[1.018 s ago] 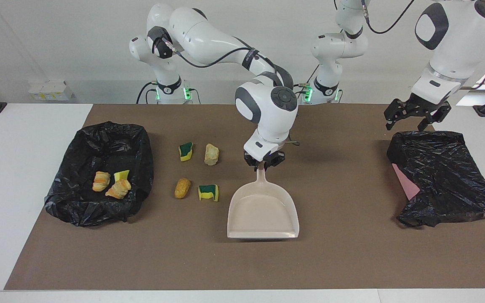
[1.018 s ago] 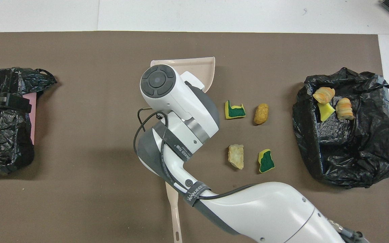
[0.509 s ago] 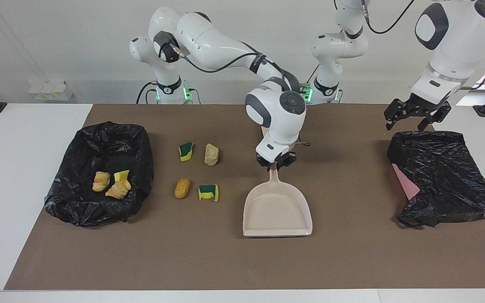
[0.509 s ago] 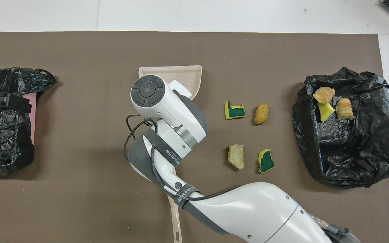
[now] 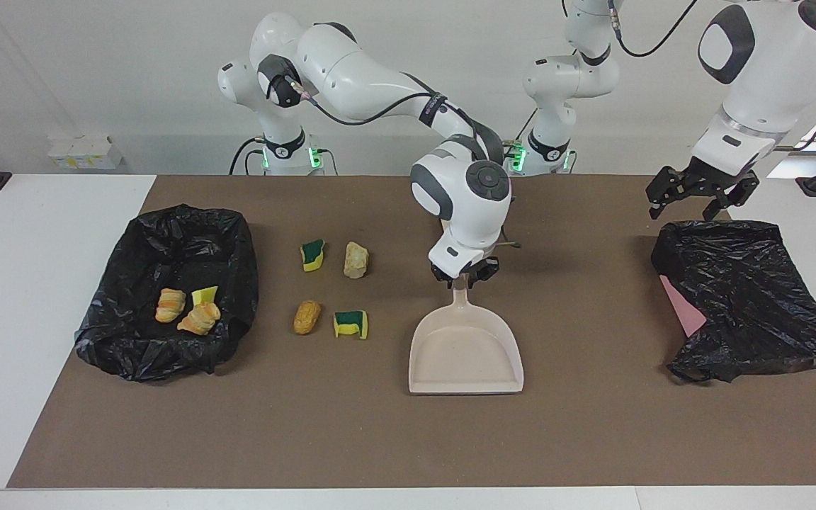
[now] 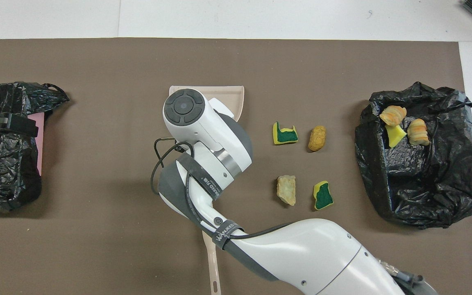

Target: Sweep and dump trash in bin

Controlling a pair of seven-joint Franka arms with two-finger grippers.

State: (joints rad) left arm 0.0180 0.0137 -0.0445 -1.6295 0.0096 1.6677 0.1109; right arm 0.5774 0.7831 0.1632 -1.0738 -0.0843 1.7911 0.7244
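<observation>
The beige plastic dustpan [image 5: 466,350] lies flat on the brown mat [image 5: 408,439] that covers the white worktop [image 5: 32,283], its open mouth turned away from the robots. The right claw [image 5: 463,275] sits at the dustpan's handle; whether its fingers are still clamped on the handle or have parted cannot be told. The left claw [image 5: 697,195] hangs with its fingers spread wide over the crumpled black bag with a pink edge [image 5: 748,297] at the left arm's end, where that arm waits.

Four pieces of trash lie on the mat between the dustpan and the black-lined bin [image 5: 167,234] at the right arm's end: a green and yellow sponge piece [image 5: 312,255] beside a pale beige chunk [image 5: 355,259], nearer the robots, and a golden-brown pastry lump [image 5: 307,316] beside another green and yellow sponge piece [image 5: 350,324], farther from them. In the bin rest two striped golden pastries [image 5: 186,310] and a yellow sponge bit [image 5: 205,294]. The dustpan's beige handle [image 6: 212,262] shows under the right arm in the overhead view
</observation>
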